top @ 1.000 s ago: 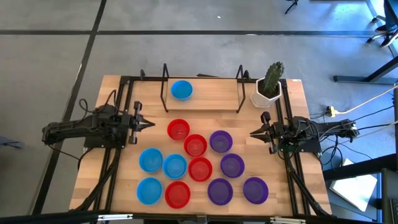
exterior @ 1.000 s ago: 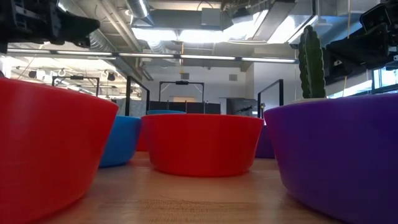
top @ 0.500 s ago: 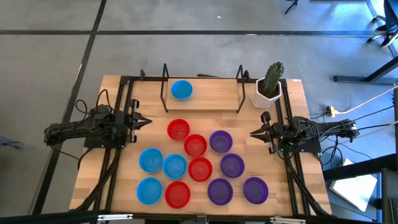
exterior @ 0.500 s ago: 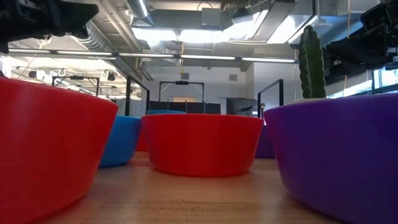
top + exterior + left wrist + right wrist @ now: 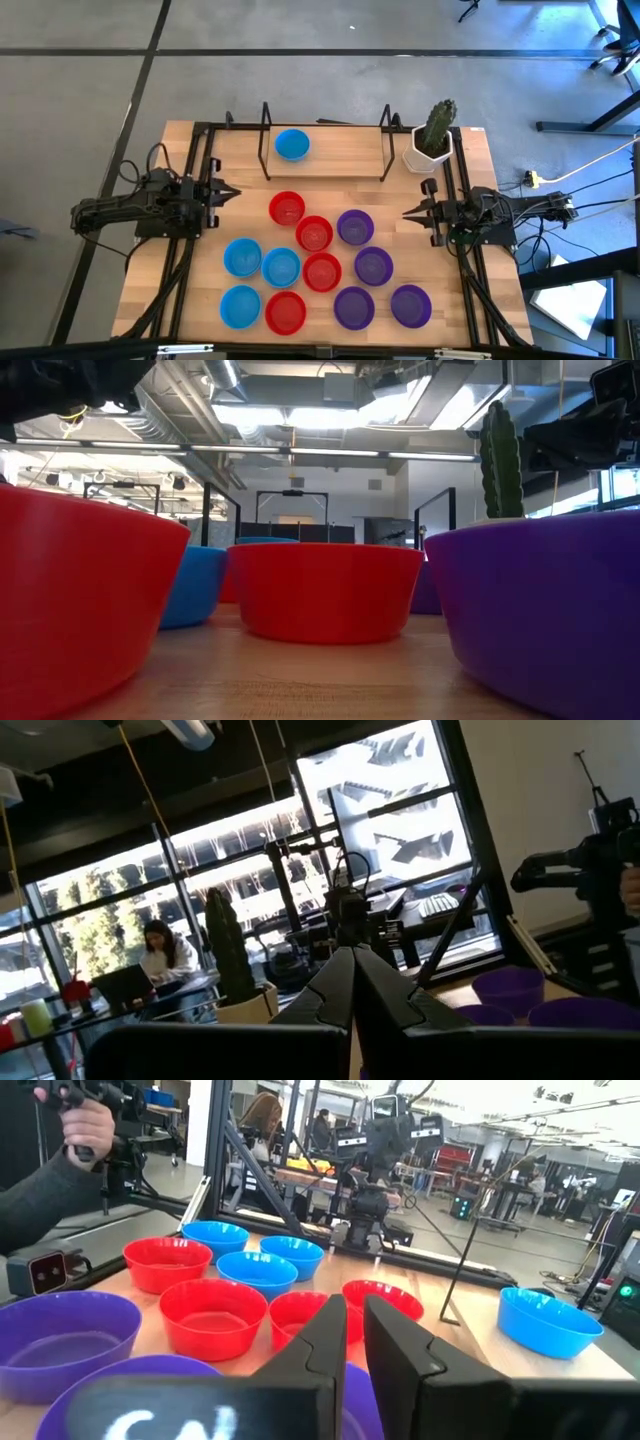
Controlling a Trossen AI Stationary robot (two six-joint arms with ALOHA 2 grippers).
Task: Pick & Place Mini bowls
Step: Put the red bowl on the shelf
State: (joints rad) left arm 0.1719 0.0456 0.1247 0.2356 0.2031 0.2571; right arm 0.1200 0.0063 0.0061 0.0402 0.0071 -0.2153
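Retreating slightly outward, left gripper (image 5: 232, 192) stays closed, empty.

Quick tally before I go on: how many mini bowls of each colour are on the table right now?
Blue bowls: 4, three in the cluster and one apart between the black stands
Red bowls: 4
Purple bowls: 4
Total: 12
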